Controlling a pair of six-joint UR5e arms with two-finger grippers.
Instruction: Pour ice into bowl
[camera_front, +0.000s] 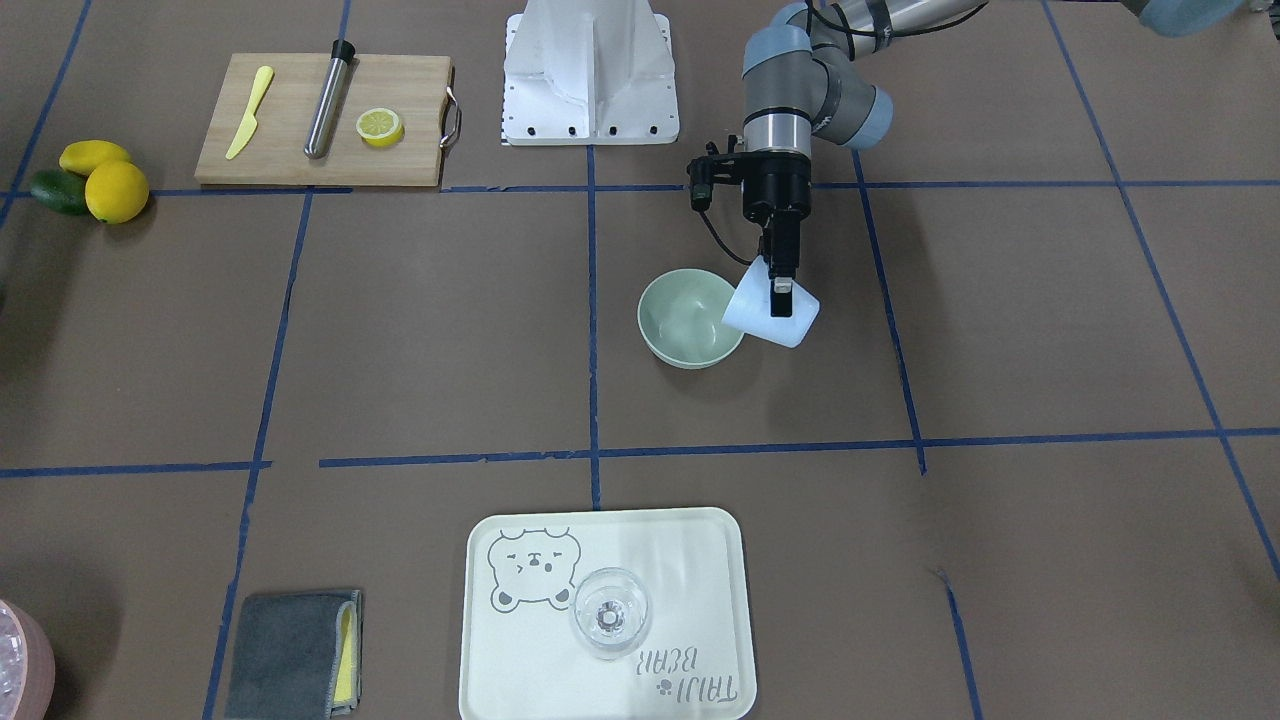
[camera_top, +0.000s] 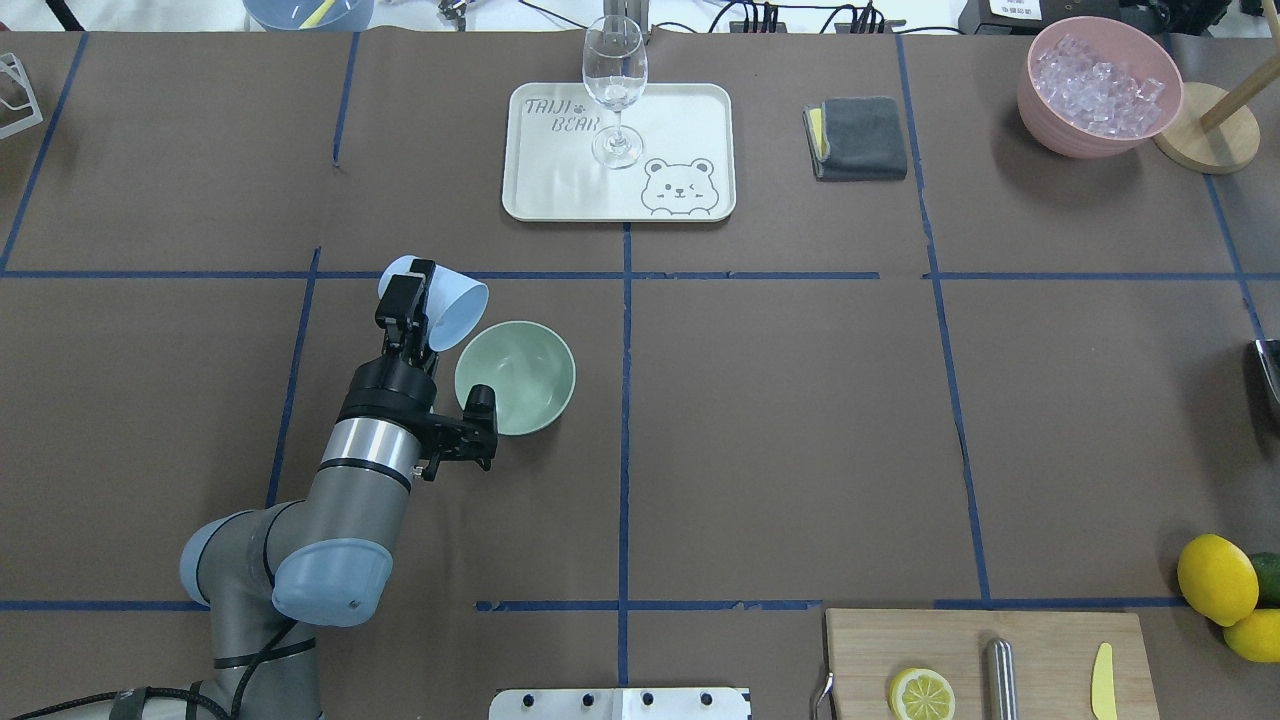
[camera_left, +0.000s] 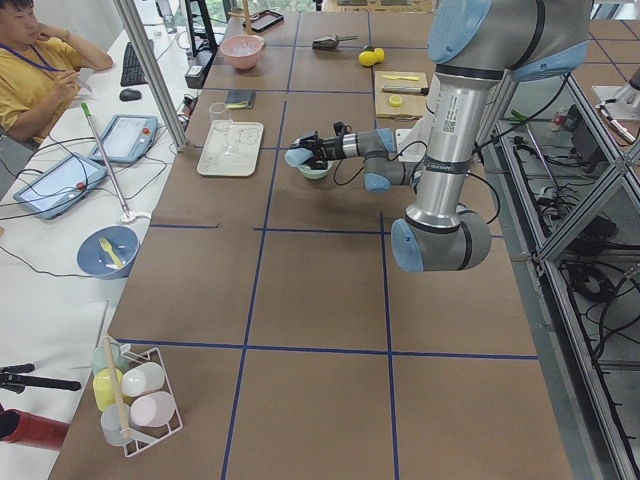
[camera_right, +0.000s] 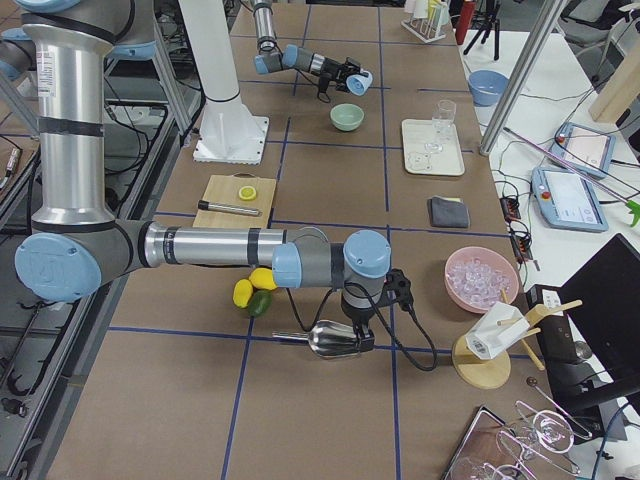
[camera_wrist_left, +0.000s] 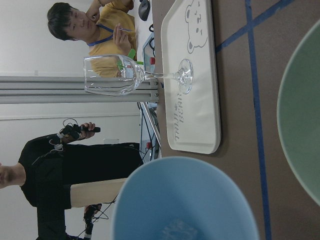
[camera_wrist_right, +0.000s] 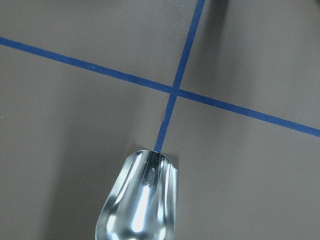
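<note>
My left gripper (camera_front: 780, 290) is shut on a pale blue cup (camera_front: 768, 318), which it holds tipped on its side. The cup's mouth is at the far left rim of the sage-green bowl (camera_front: 680, 325). In the overhead view the cup (camera_top: 452, 310) is just beyond the bowl (camera_top: 520, 375). In the left wrist view a little glassy ice (camera_wrist_left: 175, 231) shows deep inside the cup (camera_wrist_left: 185, 195), with the bowl (camera_wrist_left: 300, 115) at the right. I see no ice in the bowl. My right gripper (camera_right: 360, 322) is at a metal scoop (camera_wrist_right: 140, 200); I cannot tell its jaws.
A cream tray (camera_top: 560, 190) with a wine glass (camera_top: 613, 90) lies beyond the bowl. A grey cloth (camera_top: 860, 138) and a pink bowl of ice (camera_top: 1090, 135) are at the far right. A cutting board (camera_top: 1050, 640) and lemons (camera_top: 1215, 578) are at the near right.
</note>
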